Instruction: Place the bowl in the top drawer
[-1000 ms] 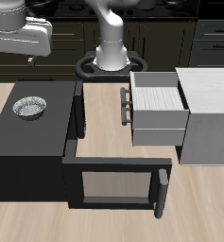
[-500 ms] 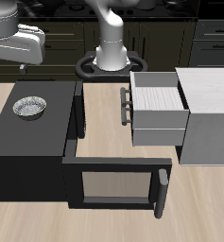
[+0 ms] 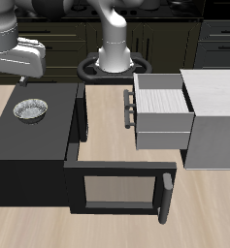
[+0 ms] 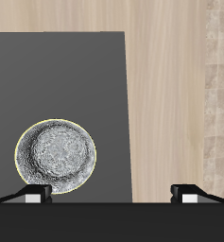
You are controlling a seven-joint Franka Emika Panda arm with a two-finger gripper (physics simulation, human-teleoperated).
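Observation:
The bowl (image 3: 30,110) is small, round and silver-grey, and sits on top of the black cabinet (image 3: 19,145). In the wrist view the bowl (image 4: 55,156) lies off to one side of the line between my fingertips (image 4: 33,194). My gripper (image 3: 24,77) hangs above the bowl, a little farther back, apart from it. The gripper (image 4: 112,194) is open and empty. The top drawer (image 3: 163,108) of the pale grey cabinet (image 3: 215,116) is pulled out, showing its white ribbed inside and its dark bar handle (image 3: 129,107).
The black cabinet's door (image 3: 116,189) with a bar handle (image 3: 167,197) stands open toward the table's front edge. Bare wooden table (image 3: 102,121) lies between the two cabinets. The robot's base (image 3: 114,58) stands at the back.
My gripper has come down and moved toward the bowl over the black cabinet. The bowl and the drawer have not moved.

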